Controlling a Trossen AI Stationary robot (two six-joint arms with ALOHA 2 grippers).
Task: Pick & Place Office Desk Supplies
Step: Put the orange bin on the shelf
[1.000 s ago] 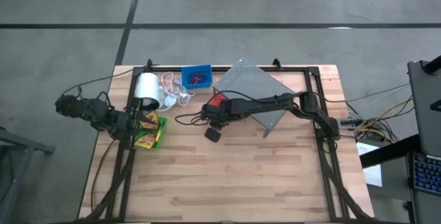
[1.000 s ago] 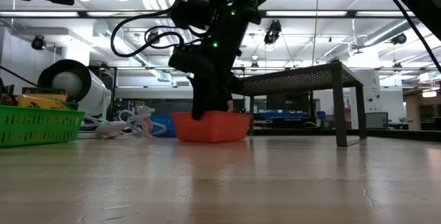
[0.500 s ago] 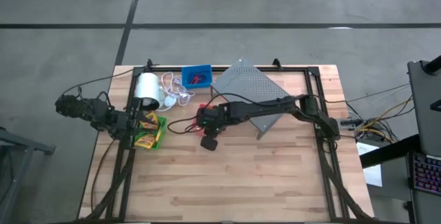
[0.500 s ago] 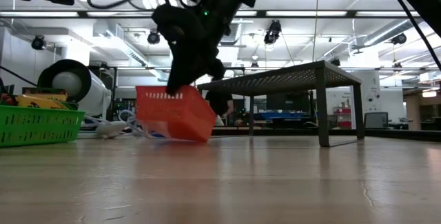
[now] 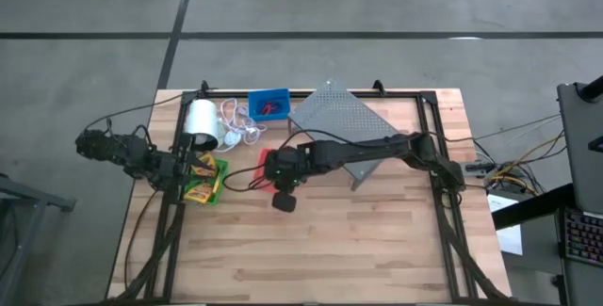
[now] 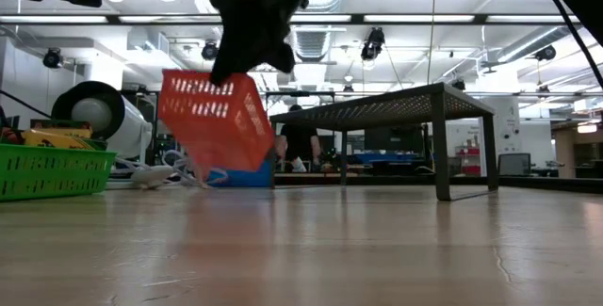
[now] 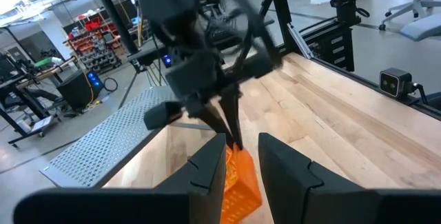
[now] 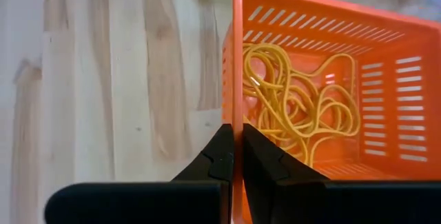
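**Red-orange bin lifted by its rim**

The right gripper pinches the red-orange bin's wall, hanging it tilted above the table, left of the grey rack, yellow bands inside. The left gripper, part-open and empty, waits over the green bin, far left.

You have open bare wood across the whole near half of the table, so a gripper can pass there freely. The far edge is crowded: the white lamp and its tangled cord, then the blue bin, then the grey perforated rack standing on legs. The right arm stretches across the middle, carrying the tilted red-orange bin off the wood. At the left edge sits the green bin; the gap beside it looks narrow, though that is hard to judge.
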